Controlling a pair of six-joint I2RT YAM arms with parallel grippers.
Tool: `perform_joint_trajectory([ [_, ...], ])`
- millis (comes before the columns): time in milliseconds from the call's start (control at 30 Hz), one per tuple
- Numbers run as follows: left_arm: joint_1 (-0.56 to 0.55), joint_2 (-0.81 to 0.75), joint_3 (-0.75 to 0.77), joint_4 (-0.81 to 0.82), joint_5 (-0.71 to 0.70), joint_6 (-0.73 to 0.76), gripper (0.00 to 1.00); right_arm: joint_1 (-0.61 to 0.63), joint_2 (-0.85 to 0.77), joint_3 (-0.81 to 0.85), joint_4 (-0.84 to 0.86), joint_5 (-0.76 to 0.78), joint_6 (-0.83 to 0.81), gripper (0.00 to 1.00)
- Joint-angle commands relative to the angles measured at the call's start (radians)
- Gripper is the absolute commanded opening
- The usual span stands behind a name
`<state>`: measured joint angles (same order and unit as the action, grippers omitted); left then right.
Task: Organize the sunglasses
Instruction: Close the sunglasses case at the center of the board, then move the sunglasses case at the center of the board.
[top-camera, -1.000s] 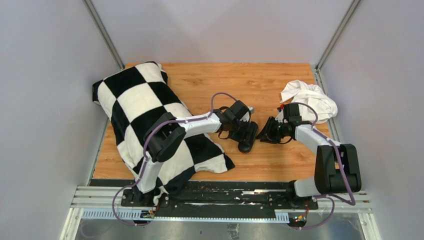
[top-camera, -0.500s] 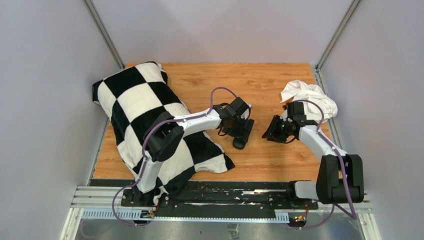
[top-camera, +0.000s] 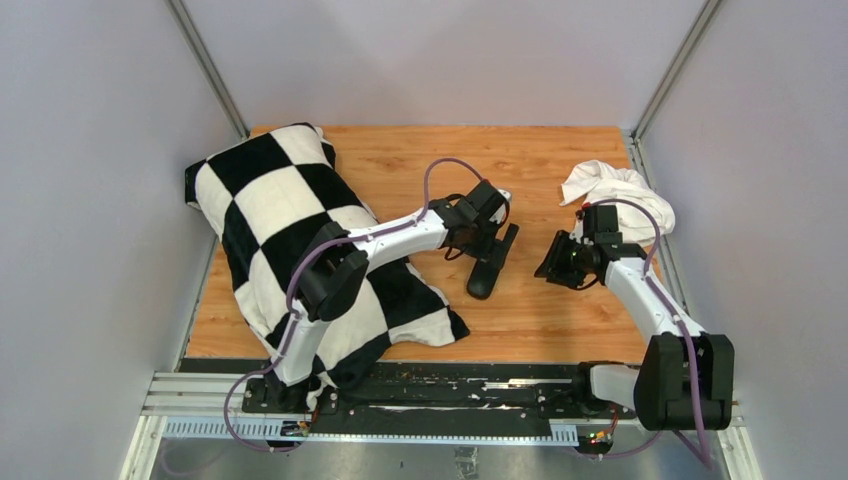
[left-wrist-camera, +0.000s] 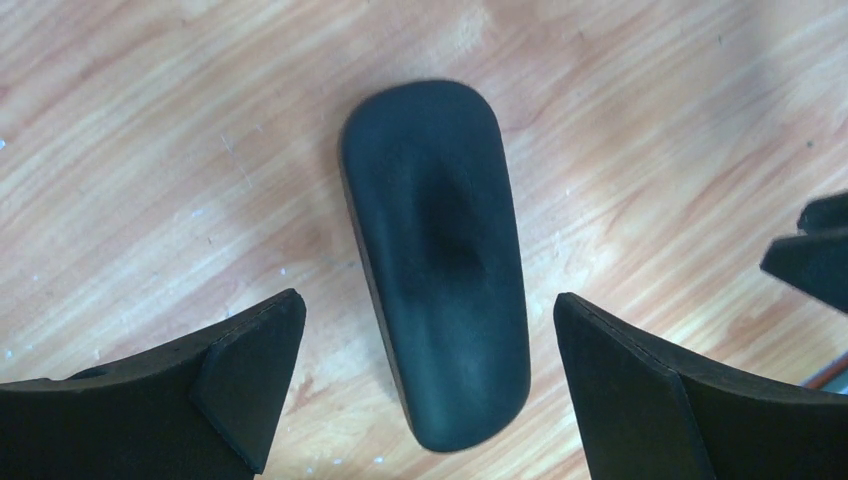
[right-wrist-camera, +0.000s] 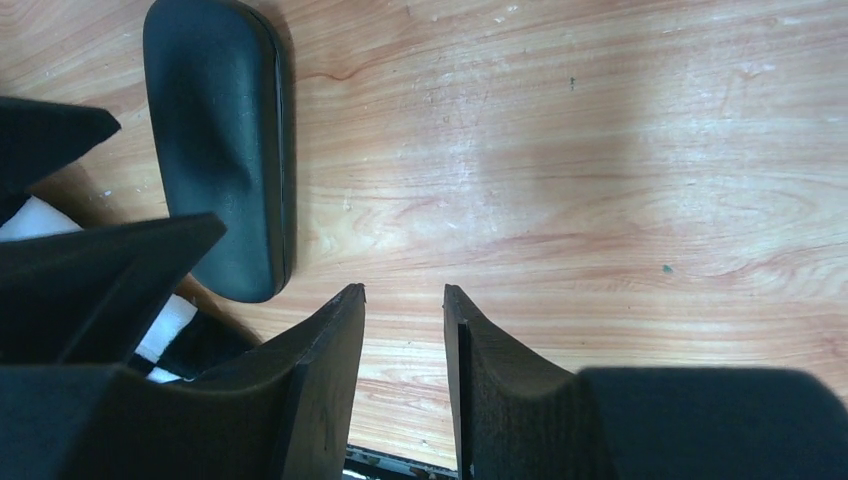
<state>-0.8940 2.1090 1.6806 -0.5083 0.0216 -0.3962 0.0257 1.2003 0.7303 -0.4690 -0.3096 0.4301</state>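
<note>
Sunglasses are not visible in any view; I judge they are shut inside the black case, which lies flat on the wooden table between the arms. The left gripper hovers over the case, jaws wide apart, touching nothing. The right gripper stands aside, narrowly apart and empty. Whether the lid is fully latched, I cannot tell.

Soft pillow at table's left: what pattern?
Black-and-white checkerboard; the soft checkered pillow shows best in the top external view.
</note>
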Motion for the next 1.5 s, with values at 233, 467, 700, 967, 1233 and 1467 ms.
perform_joint_trajectory([
  [233,-0.028,0.126,0.076,0.007,-0.06,-0.012,0.96,-0.016,-0.04,0.009,-0.059,0.013,-0.043,0.43],
  [467,-0.027,0.161,0.143,-0.011,-0.066,0.006,0.62,-0.017,-0.047,0.019,-0.079,0.017,-0.056,0.43],
  [700,0.033,0.266,0.336,-0.088,-0.107,0.074,0.56,-0.051,-0.124,0.052,-0.181,0.023,-0.098,0.43],
  [967,0.087,0.35,0.493,-0.13,-0.088,0.159,0.79,-0.052,-0.173,0.014,-0.201,0.022,-0.076,0.43],
  [1233,0.089,0.226,0.482,-0.147,-0.116,0.183,1.0,-0.052,-0.186,0.03,-0.225,0.027,-0.073,0.48],
  [1467,0.089,-0.04,0.358,-0.146,-0.173,0.2,1.0,-0.052,-0.182,0.093,-0.208,0.052,-0.048,0.54],
])
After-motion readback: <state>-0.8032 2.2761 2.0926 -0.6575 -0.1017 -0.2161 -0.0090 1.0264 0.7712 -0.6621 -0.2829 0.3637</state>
